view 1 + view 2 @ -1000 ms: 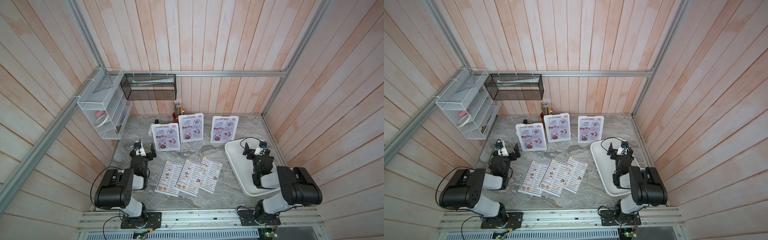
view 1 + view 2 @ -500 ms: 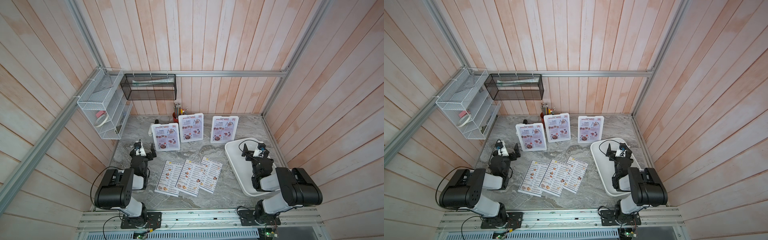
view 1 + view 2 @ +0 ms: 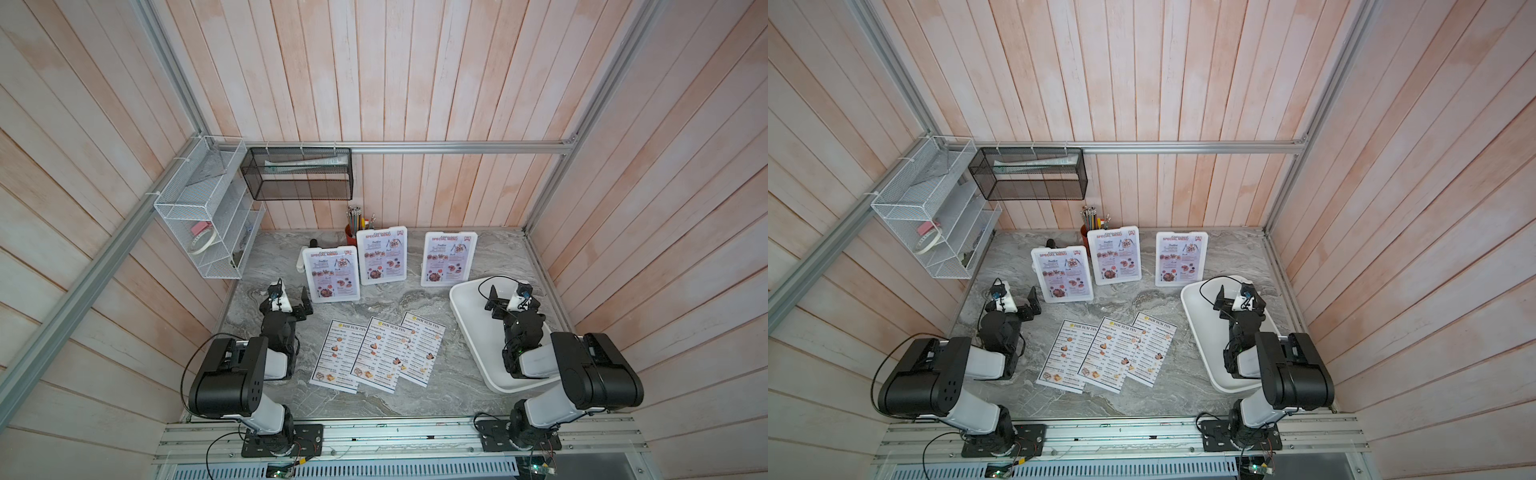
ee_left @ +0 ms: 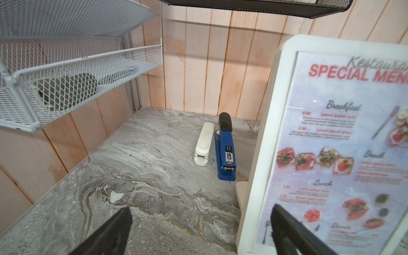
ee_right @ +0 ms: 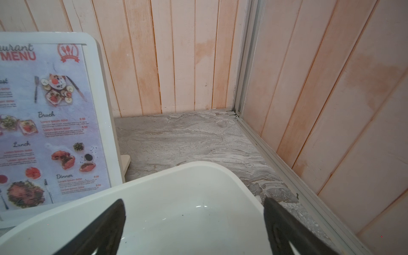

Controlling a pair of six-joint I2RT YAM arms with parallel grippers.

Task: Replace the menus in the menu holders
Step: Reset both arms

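— What are you seeing from above?
— The left hand (image 3: 291, 302) is hanging fully open and empty, well off to the left-arm side of the white tray (image 3: 461, 320). The right hand (image 3: 509, 297) is gaping over the tray's far end, gripping nothing.
— The menus?
— Three SPECIAL MENU sheets (image 3: 449, 262) are standing in the menu holders (image 3: 446, 283), beyond the tray and leftward of it. Three DIM SUM INN sheets (image 3: 380, 353) are lying overlapped on the worktop (image 3: 415, 299) beside it.
— Left wrist?
— Spread fingers (image 4: 110, 231) are pointing past a holder's edge toward two staplers (image 4: 226, 150).
— Right wrist?
— Parted fingers (image 5: 106, 225) are hovering above the tray, with a holder standing just behind its rim.
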